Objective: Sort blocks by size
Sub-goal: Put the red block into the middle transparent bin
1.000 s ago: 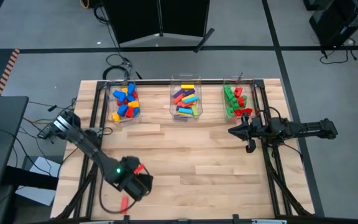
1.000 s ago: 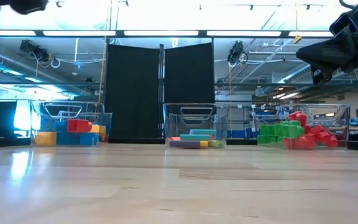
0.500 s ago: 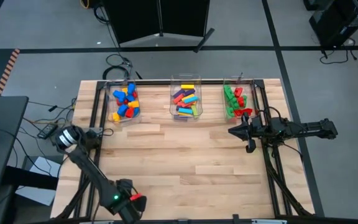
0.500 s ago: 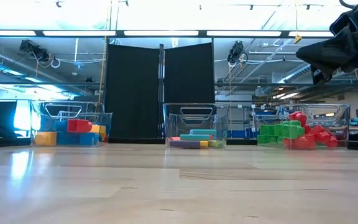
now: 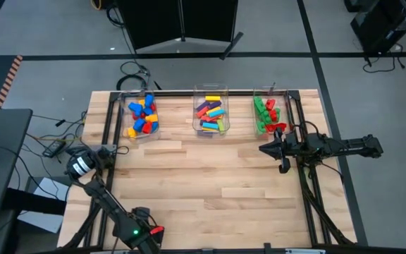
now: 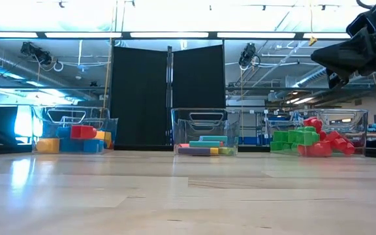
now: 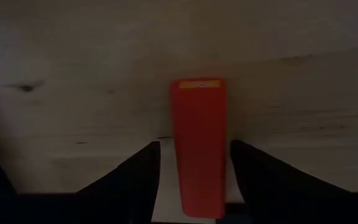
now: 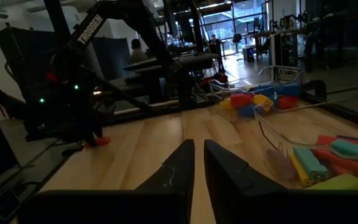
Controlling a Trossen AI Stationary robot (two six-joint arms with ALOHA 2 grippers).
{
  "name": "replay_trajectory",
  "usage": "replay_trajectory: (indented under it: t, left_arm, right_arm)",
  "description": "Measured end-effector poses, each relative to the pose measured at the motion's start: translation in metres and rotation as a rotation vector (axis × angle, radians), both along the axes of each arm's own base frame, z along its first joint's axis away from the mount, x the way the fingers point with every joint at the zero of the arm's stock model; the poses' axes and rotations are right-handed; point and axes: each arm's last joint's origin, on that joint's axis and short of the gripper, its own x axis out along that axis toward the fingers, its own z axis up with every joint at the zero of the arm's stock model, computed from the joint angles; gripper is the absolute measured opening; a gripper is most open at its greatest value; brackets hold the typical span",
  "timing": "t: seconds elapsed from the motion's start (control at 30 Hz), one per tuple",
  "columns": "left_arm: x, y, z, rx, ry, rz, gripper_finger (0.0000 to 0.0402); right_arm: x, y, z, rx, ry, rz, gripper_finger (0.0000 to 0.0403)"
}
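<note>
Blocks (image 5: 142, 116) are seen sorted into three clear bins (image 5: 209, 108) along the table's far edge. One red block (image 7: 198, 146) lies between the left gripper's open fingers at the near-left table (image 5: 210, 176) edge. "TROSSEN" is read on the left arm. The right gripper (image 5: 263, 149), fingers together, is held near the right bin; the middle is open.

Left end effector (image 5: 149, 235) low at near edge, right end effector (image 5: 264, 149) closed
</note>
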Motion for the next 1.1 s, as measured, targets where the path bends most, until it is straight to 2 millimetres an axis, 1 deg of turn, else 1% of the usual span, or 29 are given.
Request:
replay_trajectory:
  t: [0.1, 0.3, 0.47, 0.6, 0.77, 0.87, 0.97, 1.1]
  left_arm:
    - [0.001, 0.000, -0.002, 0.008, -0.010, 0.000, 0.0192]
    - [0.002, -0.001, -0.002, 0.006, -0.023, 0.000, 0.0100]
    - [0.006, -0.001, 0.002, 0.033, -0.056, 0.000, 0.0098]
    - [0.012, 0.003, 0.014, 0.067, -0.077, -0.013, 0.0098]
    - [0.030, 0.026, 0.034, 0.177, -0.239, -0.013, 0.0098]
    - [0.041, 0.045, 0.045, 0.213, -0.254, -0.059, 0.0098]
    - [0.060, 0.077, 0.055, 0.271, -0.267, -0.119, 0.0098]
    - [0.086, 0.123, 0.067, 0.304, -0.272, -0.249, 0.0100]
  right_arm:
    - [0.000, 0.000, 0.000, 0.000, -0.001, 0.000, 0.0047]
    - [0.000, 0.000, 0.000, 0.000, 0.000, 0.000, 0.0043]
    - [0.000, 0.000, 0.000, 0.000, 0.000, 0.000, 0.0045]
    - [0.000, 0.000, 0.000, 0.000, 0.000, 0.000, 0.0048]
    - [0.000, 0.000, 0.000, 0.000, -0.001, 0.001, 0.0044]
    - [0.000, 0.000, 0.000, 0.000, 0.000, 0.001, 0.0043]
    - [0.000, 0.000, 0.000, 0.000, -0.001, 0.001, 0.0044]
    - [0.000, 0.000, 0.000, 0.000, -0.001, 0.000, 0.0048]
